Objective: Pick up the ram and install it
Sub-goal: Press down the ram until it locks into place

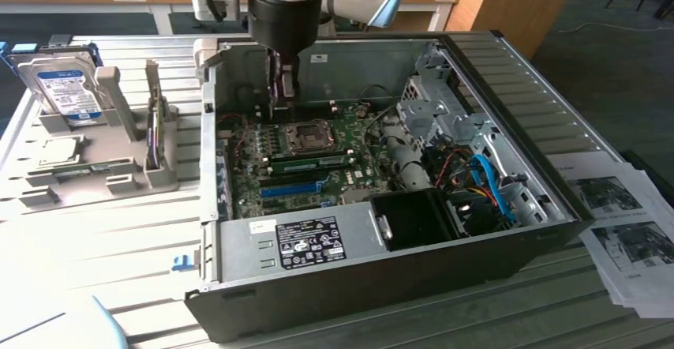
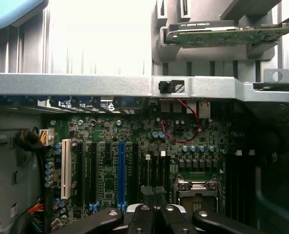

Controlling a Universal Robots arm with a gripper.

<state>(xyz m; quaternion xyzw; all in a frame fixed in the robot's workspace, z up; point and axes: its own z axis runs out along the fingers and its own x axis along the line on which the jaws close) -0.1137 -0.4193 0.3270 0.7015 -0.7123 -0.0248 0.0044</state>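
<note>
the gripper (image 1: 282, 100) hangs inside the open computer case (image 1: 548, 151), just above the motherboard (image 1: 305, 167) and beside the cpu socket (image 1: 312, 134). its jaws are drawn fully together, and nothing can be made out between them; in the wrist view the gripper (image 2: 156, 214) shows its fingertips meeting over the board with no green stick pinched there.

a ram stick (image 1: 311, 159) already lies seated in a slot on the motherboard, just next to the cpu socket on the side nearer the blue slot (image 1: 290, 189). whether this is the stick the task means, i cannot tell for sure.

judging by that, the carrying and placing look done, and the arm seems to be at the pressing-home or finishing stage. outside the case, on the table (image 1: 95, 230), a grey holder (image 1: 95, 167) carries the hard drive (image 1: 63, 88).
</note>
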